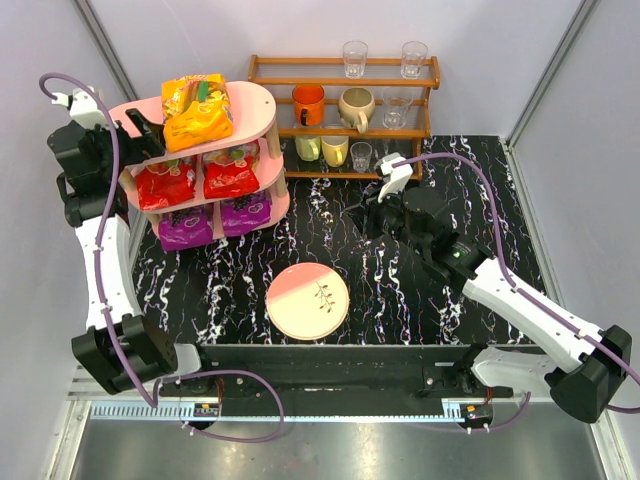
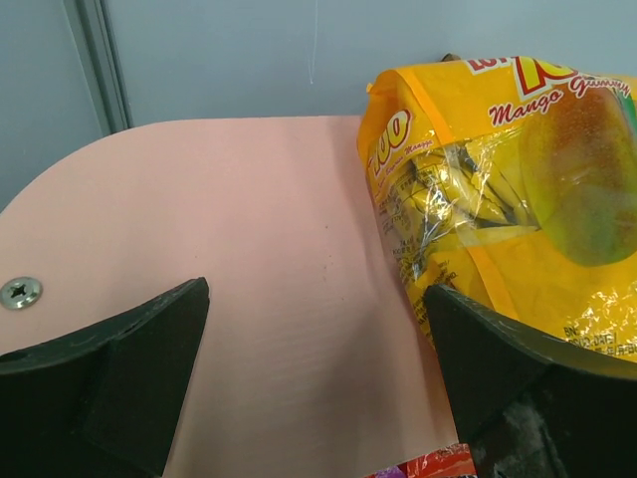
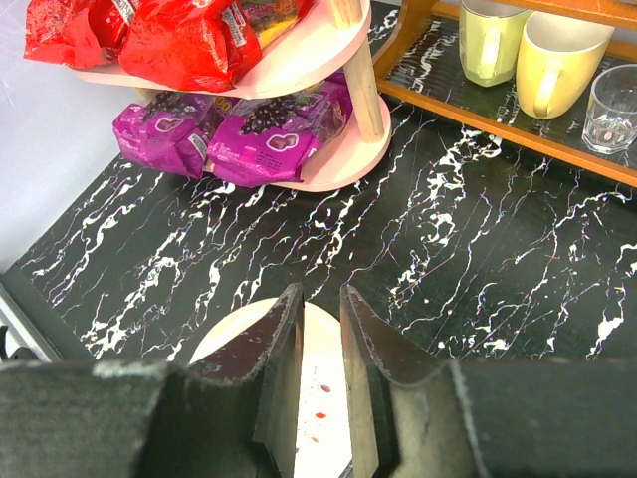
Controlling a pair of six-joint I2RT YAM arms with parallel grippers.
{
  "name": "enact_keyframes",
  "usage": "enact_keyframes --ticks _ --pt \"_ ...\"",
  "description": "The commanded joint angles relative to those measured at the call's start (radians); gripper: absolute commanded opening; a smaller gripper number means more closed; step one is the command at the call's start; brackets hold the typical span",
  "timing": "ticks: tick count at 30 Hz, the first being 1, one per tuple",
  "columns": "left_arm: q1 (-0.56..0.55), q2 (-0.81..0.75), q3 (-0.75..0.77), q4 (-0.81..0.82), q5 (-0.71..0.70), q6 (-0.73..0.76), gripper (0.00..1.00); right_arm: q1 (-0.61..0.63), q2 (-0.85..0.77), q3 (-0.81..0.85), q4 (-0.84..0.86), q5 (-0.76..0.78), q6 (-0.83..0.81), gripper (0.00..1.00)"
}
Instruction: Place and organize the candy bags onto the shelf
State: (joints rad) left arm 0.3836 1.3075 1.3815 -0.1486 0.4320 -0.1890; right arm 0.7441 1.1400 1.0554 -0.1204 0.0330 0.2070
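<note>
The pink three-tier shelf (image 1: 140, 112) stands at the back left. The orange-yellow candy bag (image 1: 197, 110) lies on its top board. Two red bags (image 1: 166, 183) (image 1: 231, 175) lie on the middle board and two purple bags (image 1: 185, 228) (image 1: 246, 213) on the bottom one. My left gripper (image 1: 140, 125) is open and empty at the top board's left end. In the left wrist view (image 2: 317, 289) the yellow bag (image 2: 498, 189) lies just right of it on the board (image 2: 249, 219). My right gripper (image 1: 362, 215) is part open and empty above the table; it also shows in the right wrist view (image 3: 320, 291).
A round pink-and-cream plate (image 1: 308, 300) lies at the table's front centre, below my right gripper in the right wrist view (image 3: 224, 344). A brown wooden rack (image 1: 345, 75) with mugs and glasses stands at the back, right of the shelf. Grey walls close the left and right sides.
</note>
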Motion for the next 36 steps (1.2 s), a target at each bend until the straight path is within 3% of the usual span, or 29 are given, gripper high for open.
enact_keyframes --ticks 1,17,29,36 --pt "0.003 0.035 0.037 0.055 0.051 0.016 0.99 0.001 0.001 0.034 0.015 -0.010 -0.006 0.30" --pt "-0.061 0.044 0.039 0.043 0.037 0.054 0.99 0.003 0.015 0.031 0.019 -0.015 -0.001 0.31" --pt "-0.017 0.007 0.093 -0.005 -0.113 0.054 0.99 0.001 -0.013 0.025 0.010 0.004 -0.012 0.31" --pt "-0.017 -0.137 0.030 -0.009 -0.104 0.025 0.99 0.001 -0.037 0.017 0.004 0.021 -0.020 0.31"
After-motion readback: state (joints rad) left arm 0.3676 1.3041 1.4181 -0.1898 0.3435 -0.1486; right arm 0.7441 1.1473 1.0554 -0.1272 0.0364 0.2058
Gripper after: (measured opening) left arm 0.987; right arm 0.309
